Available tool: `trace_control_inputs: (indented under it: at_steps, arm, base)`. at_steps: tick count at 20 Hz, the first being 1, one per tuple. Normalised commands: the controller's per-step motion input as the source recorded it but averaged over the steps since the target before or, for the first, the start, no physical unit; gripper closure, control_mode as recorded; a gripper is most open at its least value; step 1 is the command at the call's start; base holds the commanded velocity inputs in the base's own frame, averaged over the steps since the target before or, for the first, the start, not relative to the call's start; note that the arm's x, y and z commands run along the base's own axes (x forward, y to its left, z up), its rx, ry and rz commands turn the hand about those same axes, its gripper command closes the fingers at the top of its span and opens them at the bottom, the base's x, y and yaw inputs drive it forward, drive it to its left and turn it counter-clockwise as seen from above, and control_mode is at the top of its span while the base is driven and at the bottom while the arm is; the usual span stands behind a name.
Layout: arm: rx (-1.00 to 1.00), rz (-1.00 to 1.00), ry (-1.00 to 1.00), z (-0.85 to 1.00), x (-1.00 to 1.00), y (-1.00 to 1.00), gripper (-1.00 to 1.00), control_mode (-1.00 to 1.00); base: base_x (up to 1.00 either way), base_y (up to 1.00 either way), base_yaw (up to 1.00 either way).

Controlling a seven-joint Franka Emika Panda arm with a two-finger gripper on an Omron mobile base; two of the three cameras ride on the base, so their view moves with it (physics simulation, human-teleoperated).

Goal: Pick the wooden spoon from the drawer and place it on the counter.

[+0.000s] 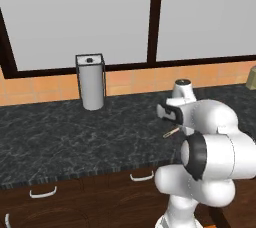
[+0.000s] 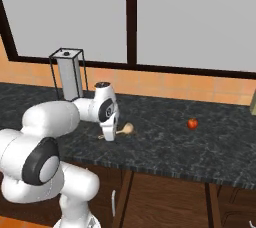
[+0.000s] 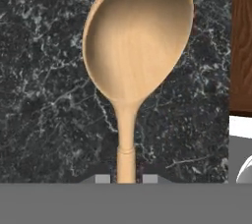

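The rendered scene is evenly and brightly lit, with no glare. Only faint, soft shadows are cast on the table [image 1: 75, 132]. Edges are rendered slightly soft and pixelated; no lens distortion is seen.

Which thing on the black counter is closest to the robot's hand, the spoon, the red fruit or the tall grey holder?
The wooden spoon. Its handle runs right between the gripper fingers, while the red fruit and grey holder stand apart from the hand.
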Motion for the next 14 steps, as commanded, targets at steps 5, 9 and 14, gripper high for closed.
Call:
trace_control_inputs:
  at_steps: [5,9,14]
  arm:
    - [0.02,-0.03,-0.01,0.19,-0.08,-0.08,-1.00,-1.00]
    - [0.17,0.00,-0.30,0.84,-0.99,-0.61,-1.00,-1.00]
    - [0.14,0.01,-0.44,1.00,-1.00,-0.27,-1.00,-1.00]
  base:
    - [0.00,0.00,0.00]
    - [0.00,0.00,0.00]
    - [0.00,0.00,0.00]
